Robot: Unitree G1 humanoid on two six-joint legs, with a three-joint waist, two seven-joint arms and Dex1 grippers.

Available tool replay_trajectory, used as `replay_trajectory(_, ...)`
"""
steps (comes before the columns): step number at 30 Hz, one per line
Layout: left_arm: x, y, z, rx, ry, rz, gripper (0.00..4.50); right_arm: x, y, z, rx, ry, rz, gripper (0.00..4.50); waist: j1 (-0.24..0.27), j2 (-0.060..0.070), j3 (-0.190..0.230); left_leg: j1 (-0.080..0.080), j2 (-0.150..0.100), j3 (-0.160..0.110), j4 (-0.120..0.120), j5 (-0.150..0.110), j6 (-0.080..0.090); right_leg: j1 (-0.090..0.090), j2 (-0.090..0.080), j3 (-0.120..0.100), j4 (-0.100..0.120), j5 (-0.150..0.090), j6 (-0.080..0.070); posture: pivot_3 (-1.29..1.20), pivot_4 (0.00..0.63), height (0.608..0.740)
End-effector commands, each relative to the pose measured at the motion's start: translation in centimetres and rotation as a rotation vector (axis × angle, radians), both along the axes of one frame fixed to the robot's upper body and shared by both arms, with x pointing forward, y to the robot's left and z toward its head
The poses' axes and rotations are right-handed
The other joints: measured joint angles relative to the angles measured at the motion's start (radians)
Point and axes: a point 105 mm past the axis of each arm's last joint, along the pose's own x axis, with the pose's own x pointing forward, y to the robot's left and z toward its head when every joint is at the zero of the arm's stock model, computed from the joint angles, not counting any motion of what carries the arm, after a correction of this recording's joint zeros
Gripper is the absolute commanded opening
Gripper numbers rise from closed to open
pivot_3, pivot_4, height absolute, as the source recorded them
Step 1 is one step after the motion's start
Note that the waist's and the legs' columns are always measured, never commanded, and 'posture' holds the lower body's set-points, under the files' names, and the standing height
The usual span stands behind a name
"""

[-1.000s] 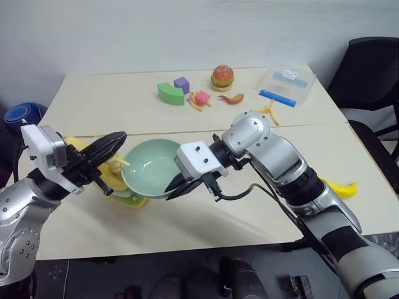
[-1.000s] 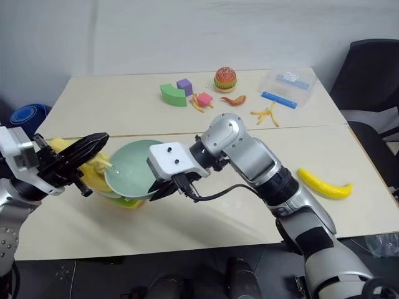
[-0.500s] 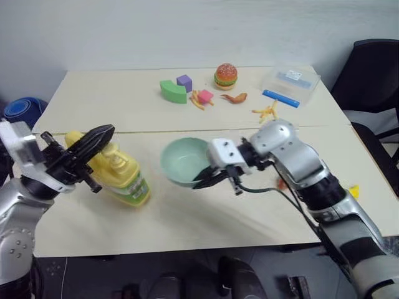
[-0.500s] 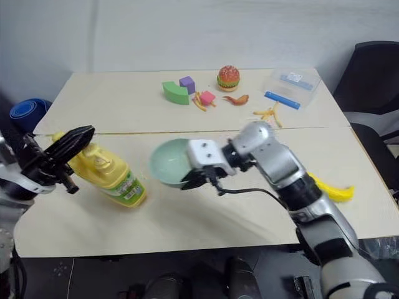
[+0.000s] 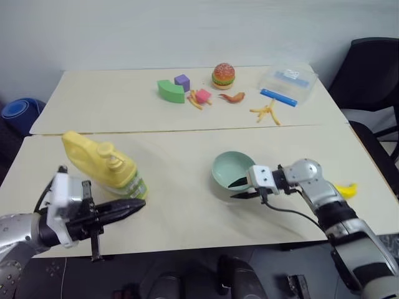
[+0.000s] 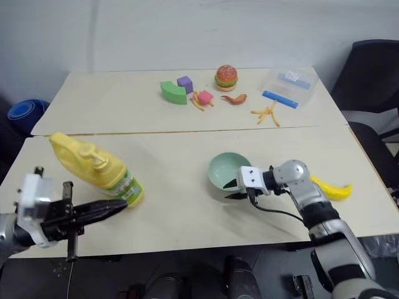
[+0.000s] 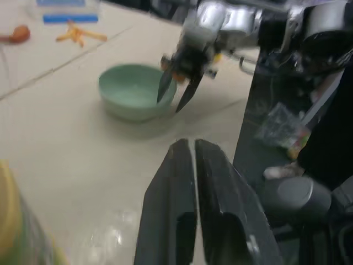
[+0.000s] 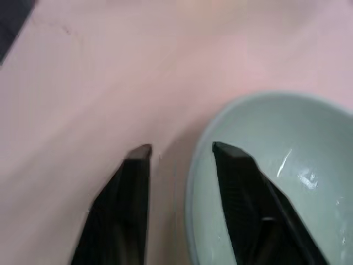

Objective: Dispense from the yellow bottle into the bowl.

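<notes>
At the left of the tabletop (image 5: pixel 187 218), near its front edge, my left gripper (image 5: pixel 138 205) is raised with its two black fingers almost together, only a thin slit between them, and nothing in them. Its tips are in the air, clear of the yellow bottle (image 5: pixel 100 167), which stands upright on the left part of the table with its pump top pointing up. To the right, near the middle of the front half, the bowl (image 5: pixel 232 170) sits flat on the table. My right gripper (image 5: pixel 238 189) is open across the bowl's near rim, one finger inside and one outside, not pinching it. I judge the bowl is set down, but I see nothing in it, though pumping is already done.
</notes>
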Motion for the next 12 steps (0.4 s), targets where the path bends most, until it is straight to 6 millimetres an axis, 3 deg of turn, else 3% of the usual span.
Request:
replay_trajectory(1, -0.5, 0.4, -1.1, 0.024, -0.057, 0.042, 1.55, -1.8, -1.7, 2.8, 0.136, -0.054, -0.057, 3.28, 0.008, 0.001, 0.000, 0.000, 0.000, 0.000, 0.000, 0.000, 0.001, 0.000, -0.001, 0.000, -0.001, 0.000, 0.000, 0.00, 0.150, 0.740)
replay_trajectory(4, 0.1, 2.8, -3.6, 0.077, -0.103, 0.203, 2.49, -3.6, -4.3, 3.1, 0.284, 0.030, -0.203, 4.31, 0.025, 0.000, 0.000, 0.000, 0.000, 0.000, 0.000, -0.003, 0.003, 0.001, -0.001, 0.000, -0.004, 0.000, 0.001, 0.00, 0.150, 0.740)
replay_trajectory(7, 0.1, 4.2, -6.3, 0.153, -0.122, 0.306, 3.41, -5.1, -7.4, 3.0, 0.372, 0.091, -0.321, 4.50, 0.038, 0.000, 0.000, 0.000, 0.000, 0.001, 0.000, -0.006, 0.006, 0.002, -0.002, 0.000, -0.006, 0.001, 0.001, 0.00, 0.150, 0.740)
replay_trajectory(12, 0.8, 5.4, -8.1, 0.138, -0.158, 0.432, 3.41, -6.2, -10.2, 1.0, 0.307, 0.024, -0.420, 4.50, 0.044, -0.002, 0.000, 0.001, 0.000, 0.003, 0.000, -0.012, 0.018, 0.002, -0.003, 0.003, -0.008, 0.003, 0.000, 0.00, 0.150, 0.740)
